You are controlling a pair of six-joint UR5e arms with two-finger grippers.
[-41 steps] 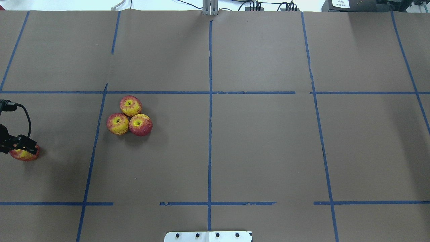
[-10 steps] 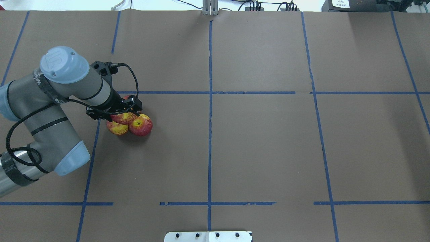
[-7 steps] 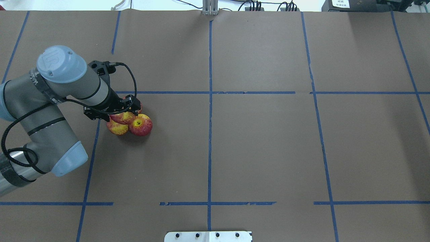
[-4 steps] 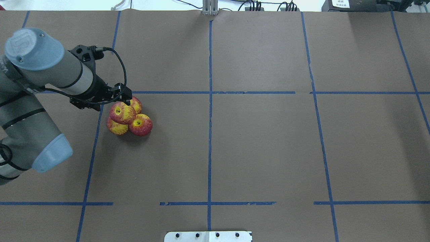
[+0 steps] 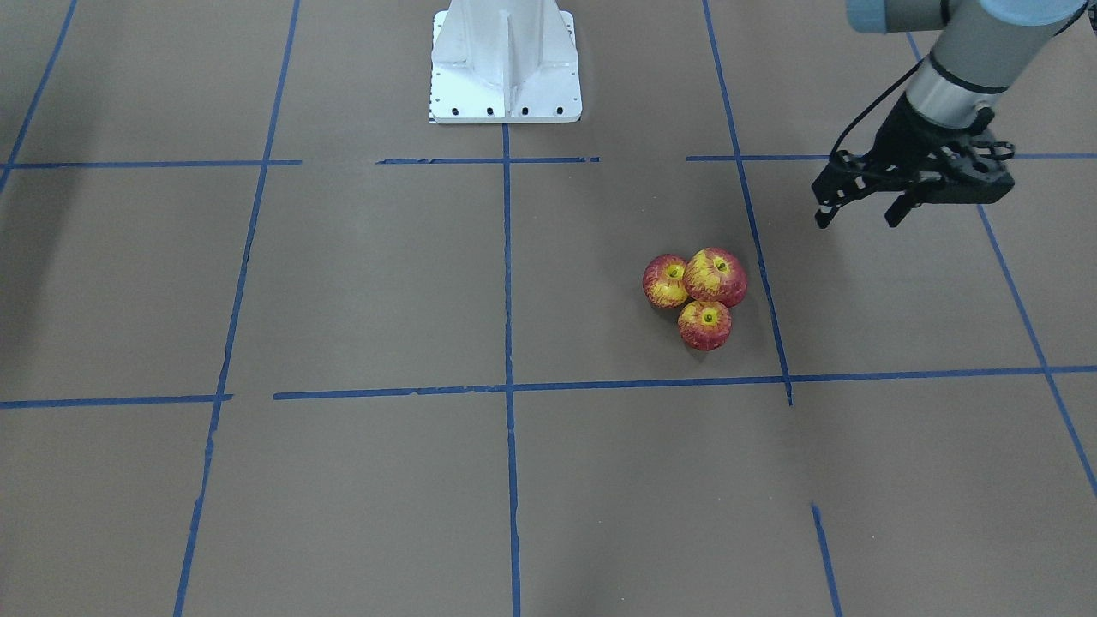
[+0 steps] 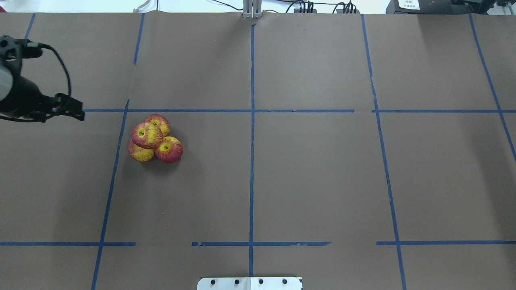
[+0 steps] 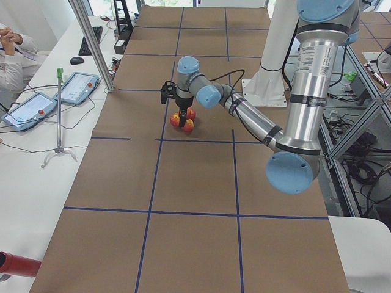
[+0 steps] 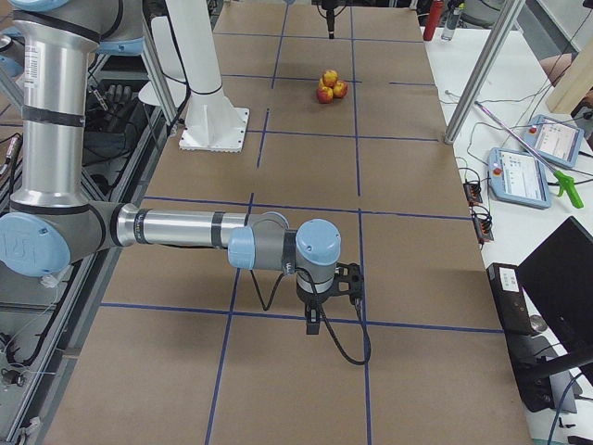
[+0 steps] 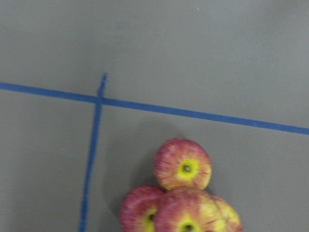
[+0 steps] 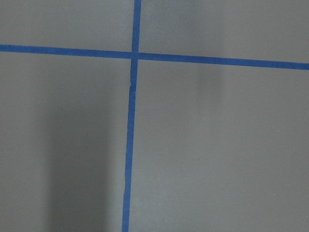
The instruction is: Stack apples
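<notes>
Four red-and-yellow apples sit in one pile left of the table's middle. The top apple (image 6: 146,135) rests on three others: one behind (image 6: 160,121), one at the front left (image 6: 139,153) and one at the front right (image 6: 169,150). In the front-facing view the top apple (image 5: 716,276) hides one of them. My left gripper (image 6: 74,110) is open and empty (image 5: 859,214), raised and well to the left of the pile. The left wrist view shows the pile (image 9: 182,165) at its lower edge. My right gripper (image 8: 313,323) hovers far from the apples; I cannot tell whether it is open or shut.
Brown paper with blue tape lines (image 6: 252,161) covers the table. The white robot base (image 5: 506,60) stands at the table's near edge. Operator tablets (image 7: 76,87) and a person sit beyond the far edge.
The left gripper carried the fourth apple to the three, set it on top, opened, and drew back up and to the left. The pile has stayed put.
</notes>
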